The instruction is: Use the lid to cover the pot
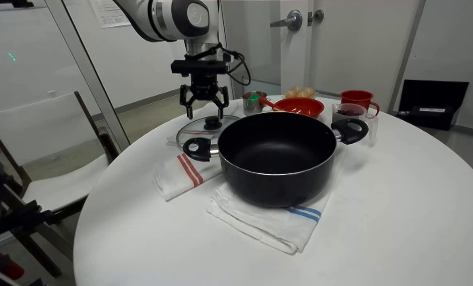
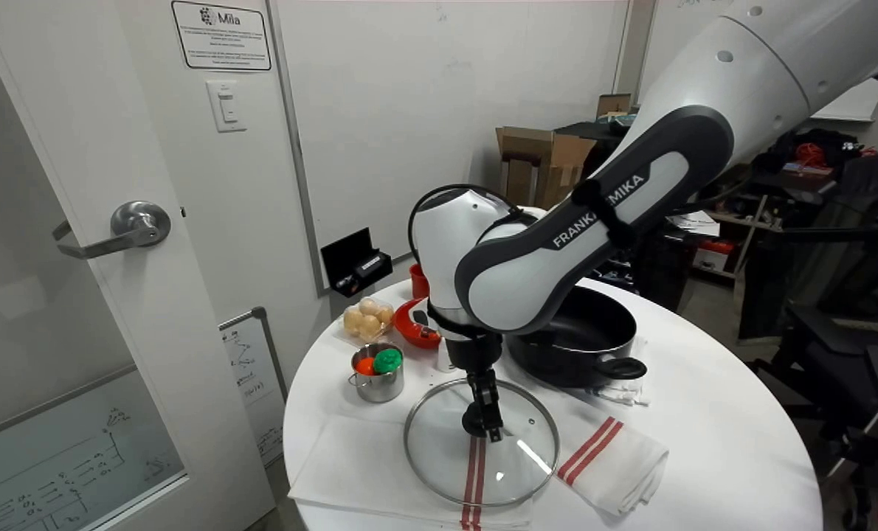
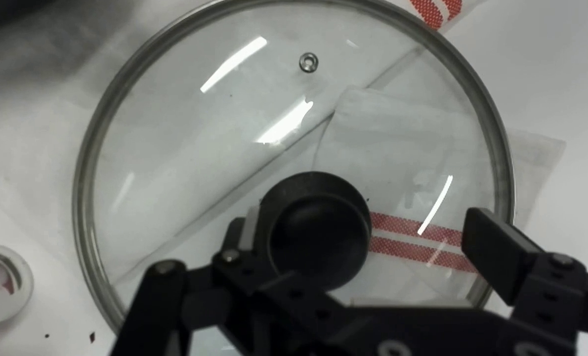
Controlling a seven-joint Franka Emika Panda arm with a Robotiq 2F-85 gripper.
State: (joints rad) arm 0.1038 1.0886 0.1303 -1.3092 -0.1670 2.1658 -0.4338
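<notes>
The clear glass lid (image 1: 194, 133) with its metal rim lies on a white cloth beside the pot; it also shows whole in an exterior view (image 2: 450, 461). In the wrist view the lid (image 3: 294, 143) fills most of the picture. Its black knob (image 3: 318, 237) is close to the left finger, the right finger well apart. My gripper (image 1: 205, 114) is open and pointing down just above the lid; whether a finger touches the knob I cannot tell. The black pot (image 1: 276, 182) is uncovered, its dark interior visible; it stands partly behind the arm in an exterior view (image 2: 572, 361).
A red-striped towel (image 1: 187, 174) and a blue-striped towel (image 1: 268, 230) lie by and under the pot. Behind it are a metal cup (image 2: 380, 383), a red bowl (image 1: 302, 106), a pack of round yellowish items (image 2: 367, 321), a measuring cup (image 1: 349, 113) and a red mug (image 1: 355, 97).
</notes>
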